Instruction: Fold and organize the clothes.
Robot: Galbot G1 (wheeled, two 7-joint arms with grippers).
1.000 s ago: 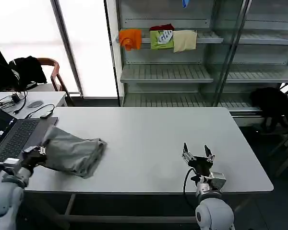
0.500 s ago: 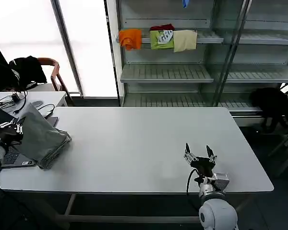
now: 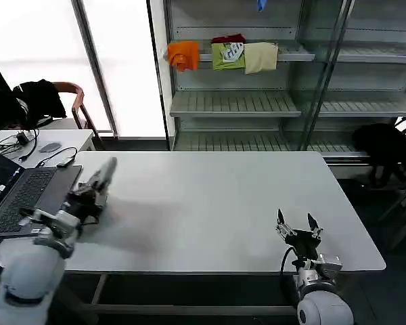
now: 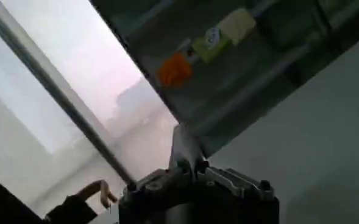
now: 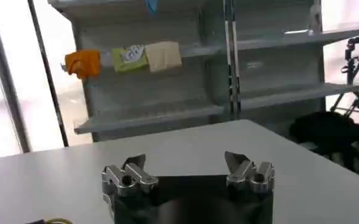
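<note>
The clothes are in my left gripper. My left gripper (image 3: 107, 168) is over the left part of the white table (image 3: 210, 196), just past the laptop's corner, and it points up toward the shelves. Its fingers (image 4: 185, 141) stand pressed together, and I see the clothes between them. My right gripper (image 3: 296, 226) hovers over the table's front right. It is open, with its two silver fingertips (image 5: 134, 164) wide apart and bare tabletop showing between them.
An open laptop (image 3: 27, 193) lies at the table's left edge. A side table (image 3: 44, 139) with cables and a chair (image 3: 71, 95) stand beyond it. Shelves behind hold small orange (image 3: 183, 53), green and cream folded garments. A black garment (image 3: 382, 145) hangs at the right.
My left gripper held the grey clothes and carried them left over the laptop. Now it is back over the table still holding them. The right gripper has drifted a little to the right.
</note>
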